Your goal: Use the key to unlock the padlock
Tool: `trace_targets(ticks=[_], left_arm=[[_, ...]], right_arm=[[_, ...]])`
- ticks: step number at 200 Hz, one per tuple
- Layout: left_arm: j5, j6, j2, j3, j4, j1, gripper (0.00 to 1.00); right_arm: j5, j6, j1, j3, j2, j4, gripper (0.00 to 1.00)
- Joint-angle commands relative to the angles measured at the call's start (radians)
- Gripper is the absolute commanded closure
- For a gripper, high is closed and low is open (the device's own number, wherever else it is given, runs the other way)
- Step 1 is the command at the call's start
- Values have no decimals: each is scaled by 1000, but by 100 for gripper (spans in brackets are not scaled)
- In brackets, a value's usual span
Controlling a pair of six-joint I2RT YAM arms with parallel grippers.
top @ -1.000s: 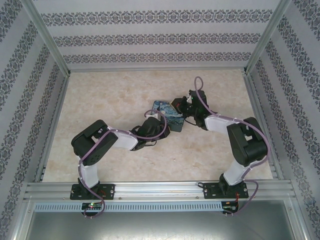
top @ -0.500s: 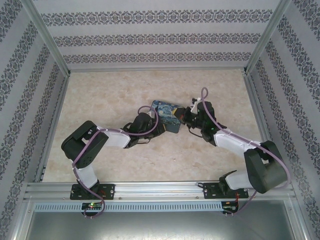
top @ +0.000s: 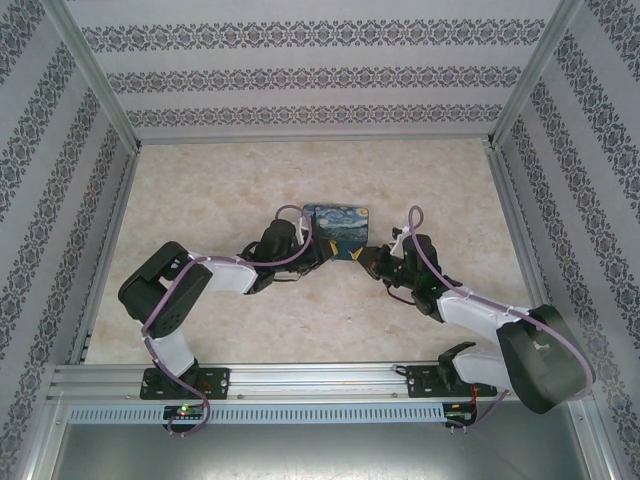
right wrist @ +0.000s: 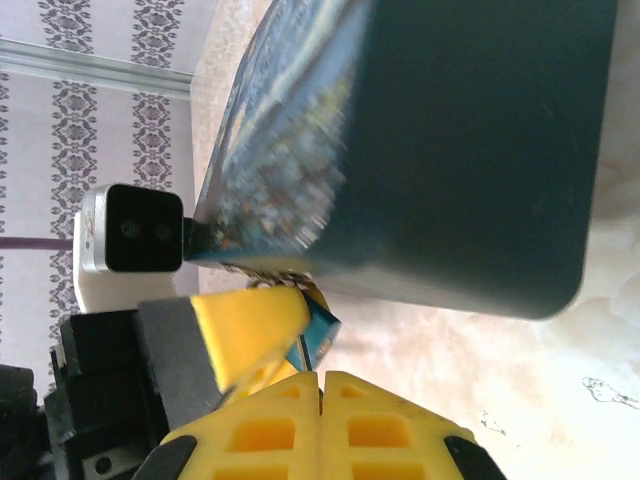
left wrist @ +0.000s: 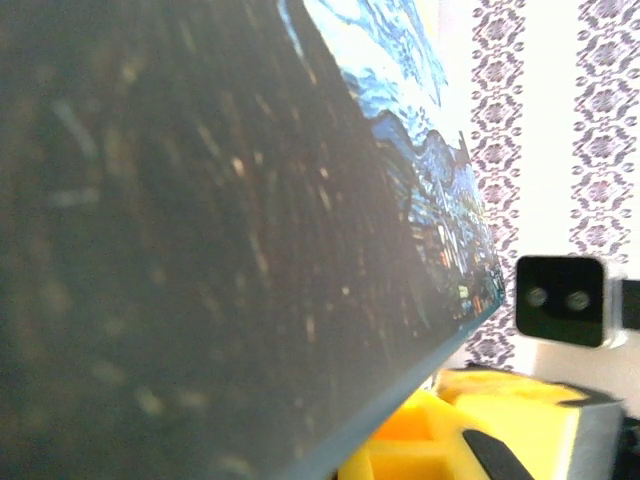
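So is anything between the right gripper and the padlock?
Just a thin metal sliver, seemingly the key. In the right wrist view the blue padlock sits just off the fingertips of the right gripper; the tin lies just beyond it, not between them.

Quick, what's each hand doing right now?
Left hand: closed, seemingly holding the blue padlock.
Right hand: closed, seemingly pinching the thin silvery metal key.

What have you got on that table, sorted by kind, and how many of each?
Robot arms: 2, the left arm and the right arm
Picture tin: 1
Blue padlock: 1
Total: 4
A thin metal sliver beside the padlock may be a key, but too little shows to count it.
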Motion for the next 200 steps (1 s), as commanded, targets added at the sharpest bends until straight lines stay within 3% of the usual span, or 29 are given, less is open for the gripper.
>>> trace_targets(ticks=[1, 200], left_arm=[[31, -84, 11, 6, 152, 14, 100], [22, -157, 34, -4, 215, 22, 100]], right_arm=[[-28, 30, 14, -35, 2, 100, 100], [47, 129, 72, -2, 149, 226, 100]])
